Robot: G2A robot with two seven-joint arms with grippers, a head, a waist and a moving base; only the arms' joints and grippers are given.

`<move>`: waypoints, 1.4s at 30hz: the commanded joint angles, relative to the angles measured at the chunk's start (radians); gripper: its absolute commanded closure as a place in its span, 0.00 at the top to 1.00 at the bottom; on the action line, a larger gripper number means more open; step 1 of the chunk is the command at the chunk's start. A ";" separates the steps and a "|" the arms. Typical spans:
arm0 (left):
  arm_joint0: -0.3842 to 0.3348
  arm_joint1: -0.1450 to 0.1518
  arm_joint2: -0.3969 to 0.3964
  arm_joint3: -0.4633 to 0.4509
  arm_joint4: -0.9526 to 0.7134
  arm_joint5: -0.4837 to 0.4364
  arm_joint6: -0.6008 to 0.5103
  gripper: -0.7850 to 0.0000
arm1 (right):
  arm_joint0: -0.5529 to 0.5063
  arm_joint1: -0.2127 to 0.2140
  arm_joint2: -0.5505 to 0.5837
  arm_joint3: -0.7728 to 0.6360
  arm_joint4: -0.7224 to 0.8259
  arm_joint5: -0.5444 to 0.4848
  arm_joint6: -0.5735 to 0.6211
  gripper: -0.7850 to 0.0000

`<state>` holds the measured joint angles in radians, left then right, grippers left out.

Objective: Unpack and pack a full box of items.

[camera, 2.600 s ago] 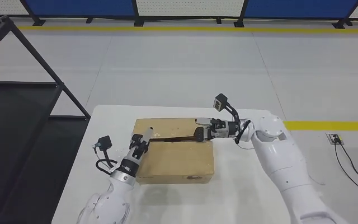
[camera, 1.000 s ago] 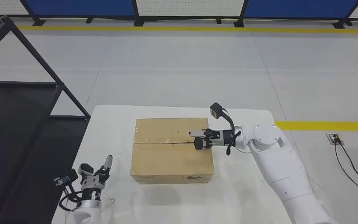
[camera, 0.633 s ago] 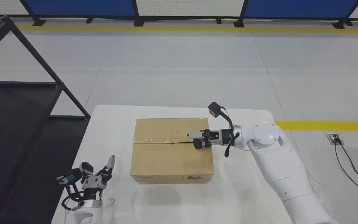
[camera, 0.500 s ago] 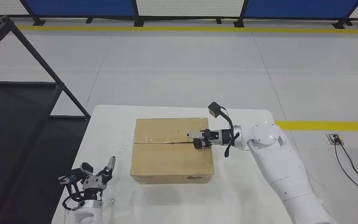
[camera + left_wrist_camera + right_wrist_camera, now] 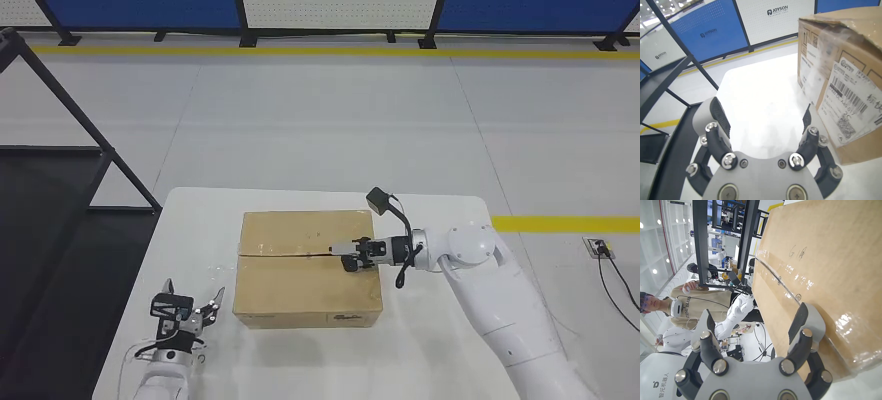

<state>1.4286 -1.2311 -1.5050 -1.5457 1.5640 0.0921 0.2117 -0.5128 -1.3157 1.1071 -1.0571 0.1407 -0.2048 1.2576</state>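
Nearest us, the left gripper (image 5: pixel 187 308) sits low over the white worktop (image 5: pixel 440 330) at its front left. Its fingers (image 5: pixel 719 113) are spread wide and hold nothing. It is just beside the near-left corner of the cardboard box (image 5: pixel 308 268); we cannot tell whether a finger touches the labelled side (image 5: pixel 844 98).

The box stands mid-worktop, flaps shut, with clear tape along the centre seam (image 5: pixel 783 289).

The right gripper (image 5: pixel 342 255) lies over the right end of that seam. Its fingers (image 5: pixel 800 317) are also wide apart and grip nothing. One finger lies against the box top beside the tape, the other stands clear.

Beyond, off the worktop's left side, stands a black rack (image 5: pixel 60 150).
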 commanded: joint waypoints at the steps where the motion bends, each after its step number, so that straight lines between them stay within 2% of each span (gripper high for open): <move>1: -0.012 -0.001 0.016 0.015 0.051 0.013 0.006 1.00 | 0.000 0.001 -0.002 -0.001 0.004 -0.001 0.001 1.00; 10: -0.074 -0.009 0.061 0.072 0.144 0.069 -0.004 1.00 | -0.001 0.005 -0.019 -0.019 0.003 0.011 -0.007 1.00; 15: -0.106 -0.012 0.072 0.108 0.152 0.053 -0.022 1.00 | -0.001 0.007 -0.029 -0.033 0.000 0.025 -0.016 1.00; 17: -0.116 -0.011 0.079 0.117 0.172 0.019 -0.035 1.00 | -0.001 0.007 -0.033 -0.040 0.000 0.028 -0.020 1.00; 23: -0.112 -0.011 0.080 0.092 0.163 -0.009 -0.039 1.00 | -0.004 0.010 -0.041 -0.056 -0.002 0.039 -0.030 1.00; 27: -0.096 -0.012 0.073 0.057 0.180 0.018 -0.078 1.00 | -0.007 0.013 -0.043 -0.065 -0.003 0.043 -0.035 1.00; 36: -0.096 -0.012 0.073 0.057 0.180 0.018 -0.078 1.00 | -0.010 0.017 -0.047 -0.064 0.004 0.052 -0.047 1.00; 38: -0.093 -0.013 0.083 0.068 0.197 0.026 -0.088 1.00 | -0.007 0.017 -0.049 -0.061 0.008 0.052 -0.050 1.00; 42: -0.133 -0.023 0.127 0.126 0.244 0.079 -0.133 1.00 | 0.002 0.017 -0.057 -0.056 0.014 0.049 -0.048 1.00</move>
<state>1.3084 -1.2503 -1.3931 -1.4372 1.8094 0.1595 0.0884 -0.5134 -1.2987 1.0520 -1.1147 0.1530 -0.1545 1.2084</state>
